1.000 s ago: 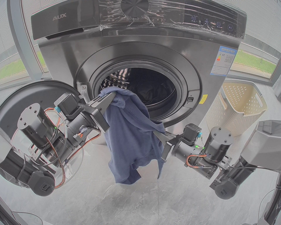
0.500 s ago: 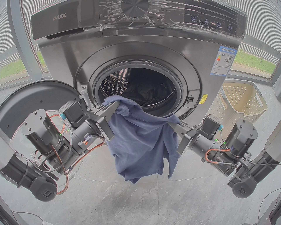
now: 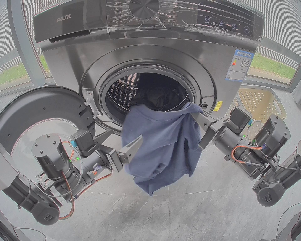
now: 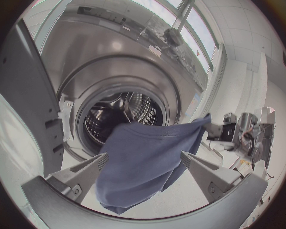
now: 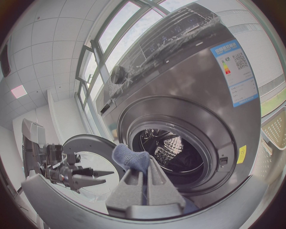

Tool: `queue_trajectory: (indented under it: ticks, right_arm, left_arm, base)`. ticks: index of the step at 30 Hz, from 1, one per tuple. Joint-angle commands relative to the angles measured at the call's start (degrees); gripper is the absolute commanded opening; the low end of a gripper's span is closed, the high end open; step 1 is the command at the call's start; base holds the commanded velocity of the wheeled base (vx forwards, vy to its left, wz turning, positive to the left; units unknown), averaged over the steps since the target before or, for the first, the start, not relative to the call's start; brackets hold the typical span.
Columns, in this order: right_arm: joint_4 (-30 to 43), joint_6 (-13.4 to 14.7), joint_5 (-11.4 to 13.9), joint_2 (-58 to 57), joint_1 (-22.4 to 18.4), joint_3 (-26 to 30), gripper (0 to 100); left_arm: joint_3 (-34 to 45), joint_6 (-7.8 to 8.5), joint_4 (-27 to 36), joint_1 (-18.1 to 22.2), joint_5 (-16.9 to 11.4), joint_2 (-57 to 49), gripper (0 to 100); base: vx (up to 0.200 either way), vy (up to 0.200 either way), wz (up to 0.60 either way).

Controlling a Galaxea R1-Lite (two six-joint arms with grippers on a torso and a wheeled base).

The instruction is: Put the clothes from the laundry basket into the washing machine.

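On the washing machine (image 3: 150, 50), a short white lettered logo (image 3: 63, 18) sits on the drawer front (image 3: 81, 26), far left. A blue-edged label (image 3: 239, 65) on the right front carries coloured bars, a square code and fine print too small to read. Below it is a small yellow sticker (image 3: 218, 106), its marks also too small to read. Blue icons (image 3: 221, 22) line the control panel (image 3: 188, 14).

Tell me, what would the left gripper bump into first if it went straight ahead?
Most likely the blue shirt, hanging just in front of the open left gripper. The washing machine's drum lies behind it, though depth is hard to judge.
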Motion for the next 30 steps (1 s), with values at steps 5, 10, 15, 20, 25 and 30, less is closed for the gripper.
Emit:
queue_trajectory:
  ticks: [5, 10, 15, 20, 25, 30]
  right_arm:
    - [-0.1, 0.1, 1.0, -2.5, 0.6, -0.3, 0]
    - [-0.1, 0.0, 1.2, -2.7, 1.1, 0.3, 0]
    - [-0.1, -0.5, 3.4, -4.3, 1.2, 2.4, 0]
    - [-0.1, -0.5, 3.9, -5.3, 1.2, 3.2, 0]
    - [-0.1, -0.5, 3.9, -5.3, 1.2, 3.1, 0]
    - [-0.1, -0.5, 3.9, -5.3, 1.9, 3.1, 0]
  left_arm:
    - [2.3, 0.11, 0.4, -0.3, 0.1, 3.9, 100]
    - [-0.3, 0.29, 0.1, 0.2, -0.3, 7.8, 100]
    - [-2.9, 0.55, 0.1, 2.0, -0.7, 10.8, 100]
    - [-3.7, 0.82, -0.9, 3.6, -2.2, 14.8, 100]
    - [-3.4, 2.66, -1.4, 4.0, -3.8, 16.3, 100]
    - [-4.3, 3.19, -1.5, 3.9, -5.7, 19.2, 100]
  base:
    - [0.0, 0.0, 0.0]
    - [0.0, 0.0, 0.0]
    - [0.0, 0.0, 0.0]
    - [0.0, 0.0, 0.0]
    - [0.0, 0.0, 0.0]
    - [0.0, 0.0, 0.0]
